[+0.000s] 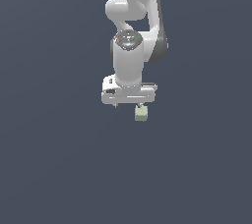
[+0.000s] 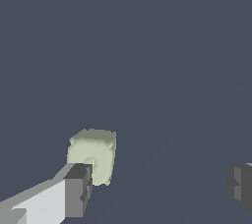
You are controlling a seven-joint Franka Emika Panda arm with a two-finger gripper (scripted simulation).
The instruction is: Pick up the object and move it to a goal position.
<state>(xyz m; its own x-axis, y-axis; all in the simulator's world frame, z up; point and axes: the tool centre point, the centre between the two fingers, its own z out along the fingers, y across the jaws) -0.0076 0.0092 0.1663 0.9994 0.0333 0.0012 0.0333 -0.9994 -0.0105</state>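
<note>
The object, a small pale grey-green cube (image 1: 141, 113), lies on the dark grey floor just below the end of the white gripper bar on the exterior view's right. My gripper (image 1: 129, 105) points down and is open and empty, with its jaws wide apart. In the wrist view the cube (image 2: 93, 152) sits right by one dark fingertip (image 2: 78, 191), which covers its near corner. The other fingertip (image 2: 239, 182) is far off to the side. The cube is in line with the one finger, not in the middle of the gap (image 2: 160, 186). I cannot tell whether the finger touches it.
The white arm (image 1: 130, 56) rises above the gripper towards the top of the exterior view. The plain dark grey floor (image 1: 59, 159) surrounds the cube. No goal marker shows.
</note>
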